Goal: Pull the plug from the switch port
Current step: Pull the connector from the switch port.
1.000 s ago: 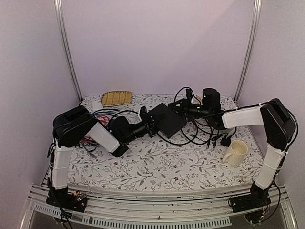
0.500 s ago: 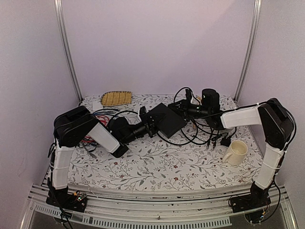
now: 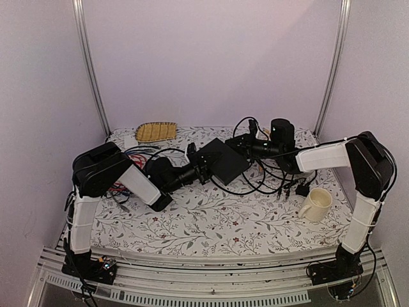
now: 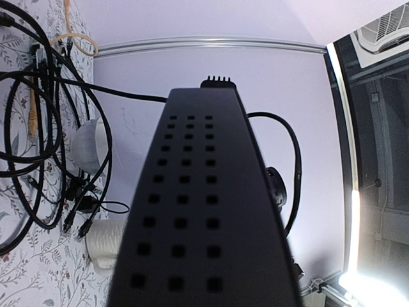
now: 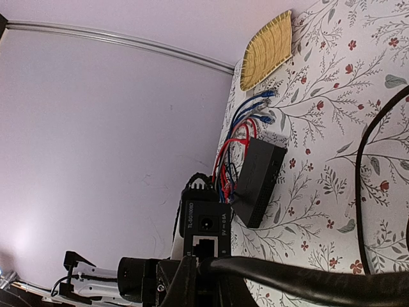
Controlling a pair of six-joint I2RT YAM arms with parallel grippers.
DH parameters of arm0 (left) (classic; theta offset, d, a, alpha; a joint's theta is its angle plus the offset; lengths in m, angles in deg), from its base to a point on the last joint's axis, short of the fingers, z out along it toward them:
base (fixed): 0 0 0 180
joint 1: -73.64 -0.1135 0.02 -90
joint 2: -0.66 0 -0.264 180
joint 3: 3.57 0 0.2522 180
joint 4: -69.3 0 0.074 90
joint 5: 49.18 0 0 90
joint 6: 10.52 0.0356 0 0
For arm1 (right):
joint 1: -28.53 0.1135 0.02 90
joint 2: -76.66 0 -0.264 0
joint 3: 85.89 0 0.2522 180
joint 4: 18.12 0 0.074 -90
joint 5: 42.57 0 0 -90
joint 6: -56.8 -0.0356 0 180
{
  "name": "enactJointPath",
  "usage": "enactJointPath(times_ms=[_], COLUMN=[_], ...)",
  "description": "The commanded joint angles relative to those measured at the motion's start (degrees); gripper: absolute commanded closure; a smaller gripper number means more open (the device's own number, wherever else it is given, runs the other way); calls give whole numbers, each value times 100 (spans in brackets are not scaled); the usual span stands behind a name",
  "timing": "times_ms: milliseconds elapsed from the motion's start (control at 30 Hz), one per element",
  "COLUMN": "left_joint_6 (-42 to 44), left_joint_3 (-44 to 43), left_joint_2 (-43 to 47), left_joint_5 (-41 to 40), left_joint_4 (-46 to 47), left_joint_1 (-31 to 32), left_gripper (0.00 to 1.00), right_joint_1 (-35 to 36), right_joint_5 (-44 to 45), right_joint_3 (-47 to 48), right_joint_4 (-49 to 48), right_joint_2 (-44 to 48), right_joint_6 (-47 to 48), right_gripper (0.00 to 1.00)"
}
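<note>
Switch is up off the bench, mid-scene and tilted, with the left pincer clamped on its near edge. The right pincer has its jaws shut tight at the plug, where the black cable meets the port. We cannot tell whether the pads sit on the plug body or on the cable just behind it.

Step in hand, as we judge it, is the pull itself.
- We would draw the right arm straight back along the port's axis, not sideways, so the plug does not bind.
- If this is a latched network plug, the tab needs pressing first; we cannot see one.
- The left arm should brace and not follow the pull, or the switch just rides along.
- Watch for slip: a glossy round cable gives the pads poor purchase.

Materials:
- The switch is a matte black, flat-sided box, its top face pierced by rows of small square vents.
- The end face carries a white label and a round socket above the port.
- The bench cover is pale cloth with a floral print.
- Loose black cable loops lie by a cream mug.
- Further off are a second black box trailing red and blue leads and a yellow woven tray.
</note>
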Motion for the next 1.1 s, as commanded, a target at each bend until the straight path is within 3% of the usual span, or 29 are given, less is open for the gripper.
enactJointPath(times_ms=[0, 1067], left_joint_6=[-62, 24], left_joint_3=[-196, 326], left_joint_2=[-31, 22], left_joint_5=[41, -887], left_joint_4=[677, 1367], left_joint_1=[13, 46], left_gripper=[100, 100], right_joint_1=[-15, -504], right_joint_5=[-73, -60], right_joint_3=[133, 19], right_joint_4=[-188, -414], right_joint_2=[-102, 255], right_joint_6=[93, -11], right_gripper=[99, 99])
